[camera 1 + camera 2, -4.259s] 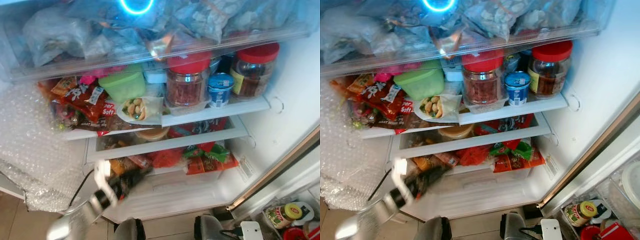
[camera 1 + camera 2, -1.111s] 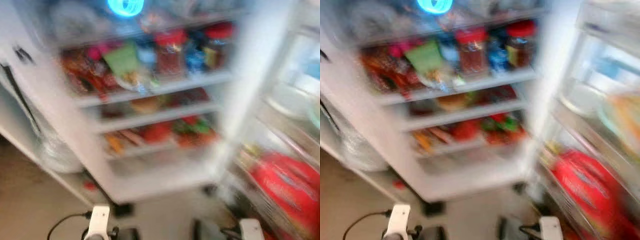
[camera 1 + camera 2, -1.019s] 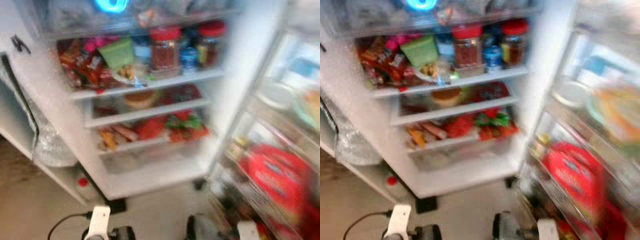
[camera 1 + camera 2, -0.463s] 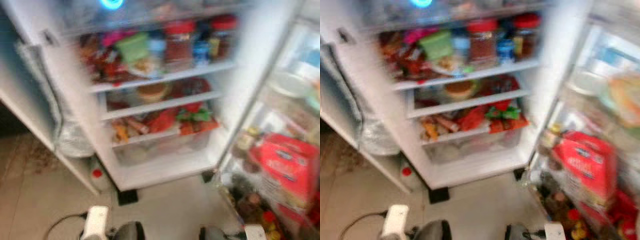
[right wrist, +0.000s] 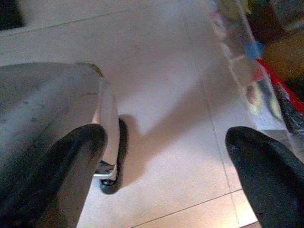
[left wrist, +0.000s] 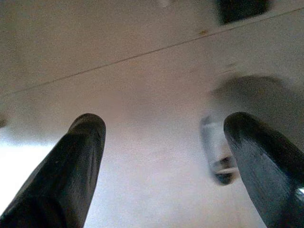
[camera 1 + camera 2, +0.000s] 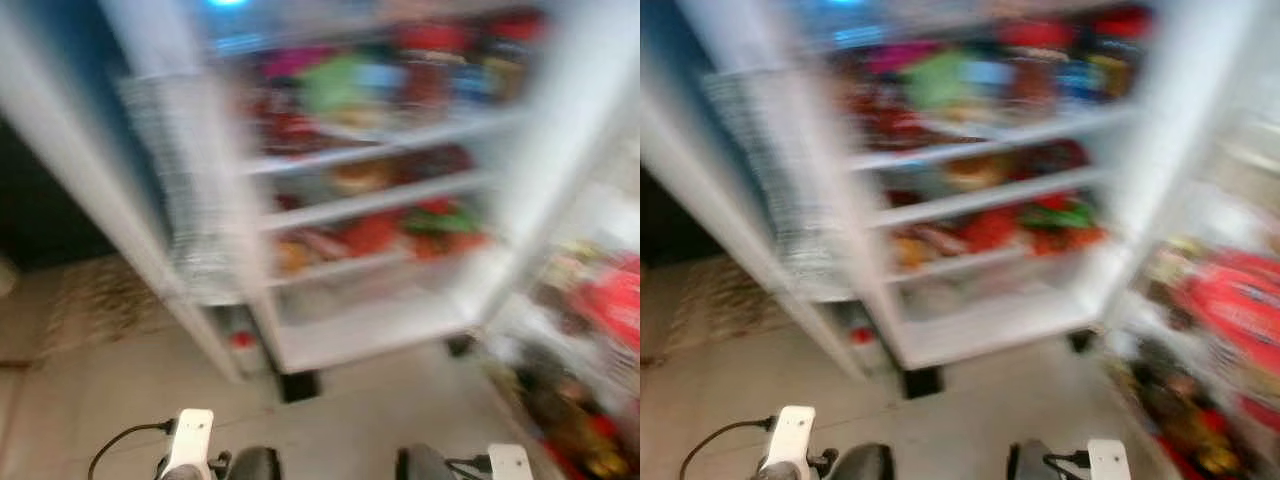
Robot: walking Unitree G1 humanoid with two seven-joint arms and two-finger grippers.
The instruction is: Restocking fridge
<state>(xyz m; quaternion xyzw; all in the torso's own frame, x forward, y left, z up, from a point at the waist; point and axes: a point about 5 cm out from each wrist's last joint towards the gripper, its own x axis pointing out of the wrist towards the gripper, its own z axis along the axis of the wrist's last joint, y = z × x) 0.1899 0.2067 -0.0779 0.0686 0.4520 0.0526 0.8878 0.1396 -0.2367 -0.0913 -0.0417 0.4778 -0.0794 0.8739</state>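
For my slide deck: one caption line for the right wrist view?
Open right end effector hanging empty over the pale tiled floor, beside the stocked fridge door shelf.

Left claw (image 6: 164, 166) and right claw (image 5: 166, 175) hang low, fingers spread, empty.

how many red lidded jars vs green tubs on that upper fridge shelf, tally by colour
red-lidded jars: 2
green tub: 1
total: 3
The view is motion-blurred, and the rest of the shelf is too smeared to count.
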